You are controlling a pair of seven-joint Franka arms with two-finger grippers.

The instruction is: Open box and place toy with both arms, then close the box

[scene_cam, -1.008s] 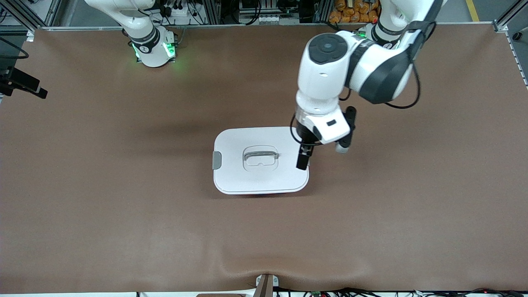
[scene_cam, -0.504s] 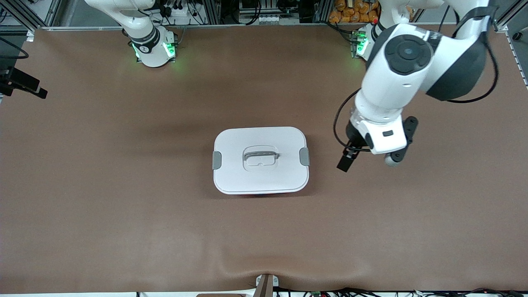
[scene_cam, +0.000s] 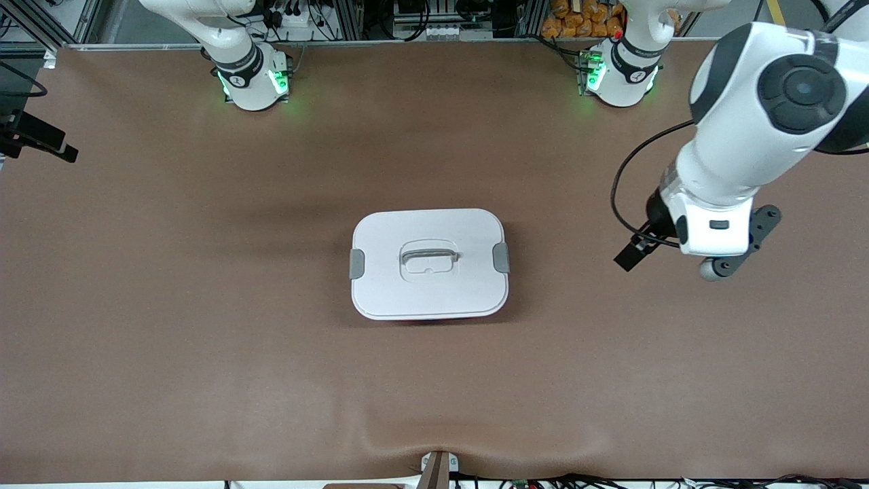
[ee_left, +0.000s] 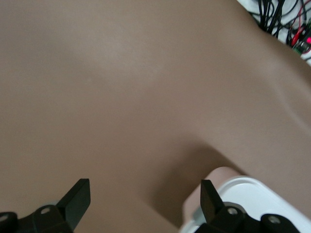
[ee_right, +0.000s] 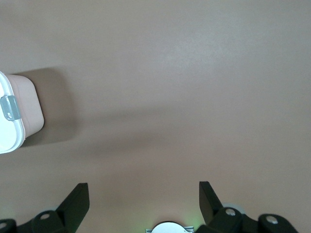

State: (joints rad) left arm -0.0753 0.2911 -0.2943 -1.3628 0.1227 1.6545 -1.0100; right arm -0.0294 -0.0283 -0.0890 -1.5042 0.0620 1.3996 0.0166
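Your left gripper (scene_cam: 635,252) hangs over bare table (scene_cam: 204,353), fingers apart and empty.

The box (scene_cam: 429,265) sits mid-table, well apart from that gripper toward the right arm's end, its white lid (scene_cam: 461,285) on and both grey side clips (scene_cam: 500,257) at the lid's edges. Your right gripper (ee_right: 143,204) waits up high, fingers spread and holding nothing, with the box's pink wall (ee_right: 26,104) showing off to one side below it. You see no toy anywhere.
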